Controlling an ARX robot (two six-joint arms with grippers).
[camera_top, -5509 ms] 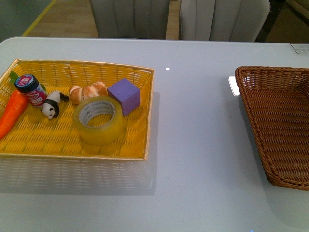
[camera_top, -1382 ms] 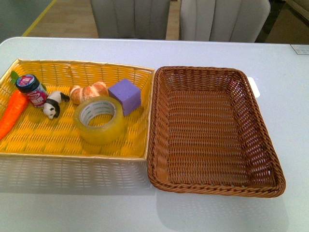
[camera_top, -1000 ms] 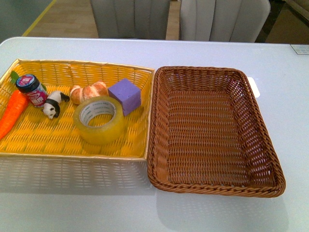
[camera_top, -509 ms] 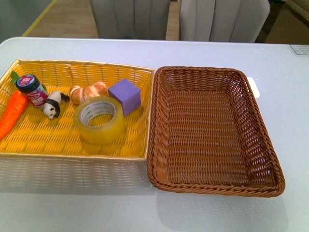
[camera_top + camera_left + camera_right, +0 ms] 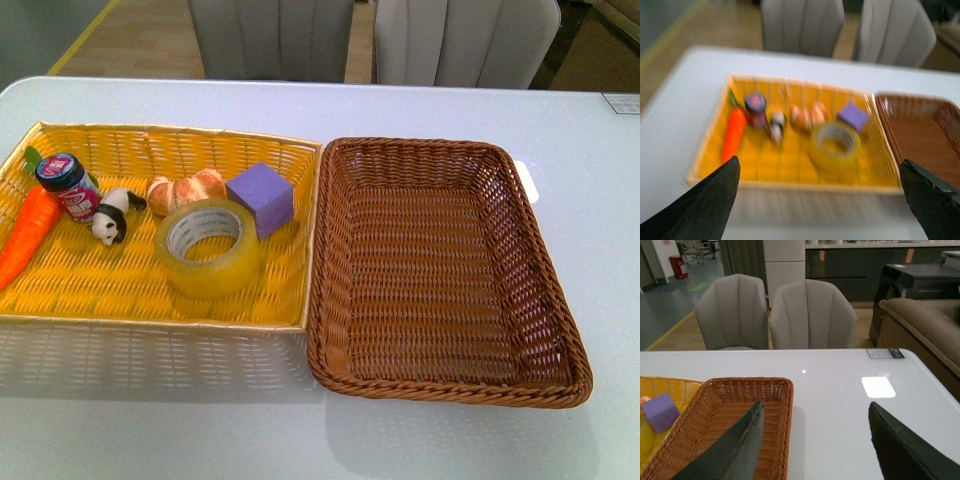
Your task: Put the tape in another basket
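The tape (image 5: 209,247), a yellowish translucent roll with a white core, lies flat in the yellow tray-basket (image 5: 60,300), beside a purple cube (image 5: 260,198). The brown wicker basket (image 5: 445,380) stands empty right beside the tray, their rims touching. Neither gripper shows in the front view. In the blurred left wrist view the tape (image 5: 835,144) lies ahead of my open left gripper (image 5: 822,200), which hovers well short of the tray (image 5: 790,185). My open right gripper (image 5: 812,445) hangs above the table at the right side of the brown basket (image 5: 775,405), holding nothing.
In the yellow tray also lie a carrot (image 5: 27,232), a small jar (image 5: 68,186), a panda figure (image 5: 111,219) and a croissant (image 5: 186,190). Two grey chairs (image 5: 370,40) stand behind the white table (image 5: 420,110). A label (image 5: 621,101) sits at the far right edge.
The brown basket came from the table's right edge to rest against the yellow tray. Over the last second the scene has barely shifted.
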